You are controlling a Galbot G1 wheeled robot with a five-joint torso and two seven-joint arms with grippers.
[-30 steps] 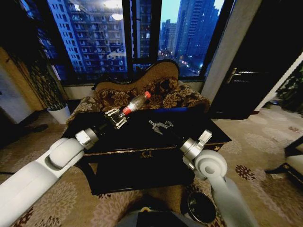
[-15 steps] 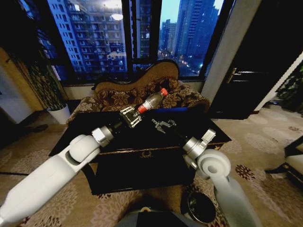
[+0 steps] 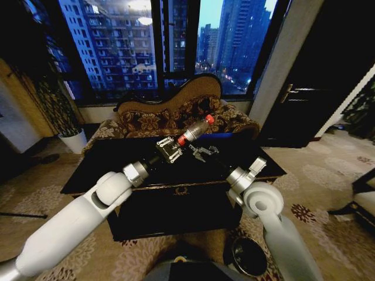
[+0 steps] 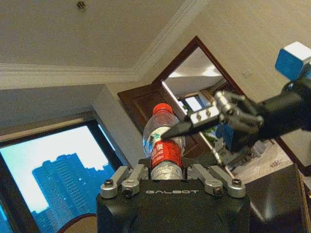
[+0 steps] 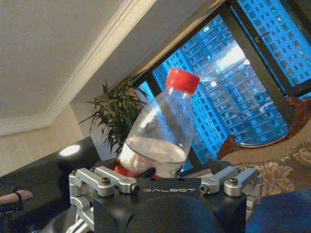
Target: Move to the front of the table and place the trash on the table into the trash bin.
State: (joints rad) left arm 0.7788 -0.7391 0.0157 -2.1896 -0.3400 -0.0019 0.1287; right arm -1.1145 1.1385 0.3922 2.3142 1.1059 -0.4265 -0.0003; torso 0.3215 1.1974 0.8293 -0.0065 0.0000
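Left gripper clamped; right gripper spread, adjacent.

Sofa, brown-gold patterned with a curved dark back, beneath the window, which shows lit towers at night. White plant pot on the floor at far left. Dark door with a metal handle at right. Patterned carpet covers the floor.

Night city towers behind big dark-framed windows. Patterned brown-gold curved-back sofa under the glass. White plant pot at left, dark wooden door at right. Floral beige carpet. Pale ceiling with crown moulding.
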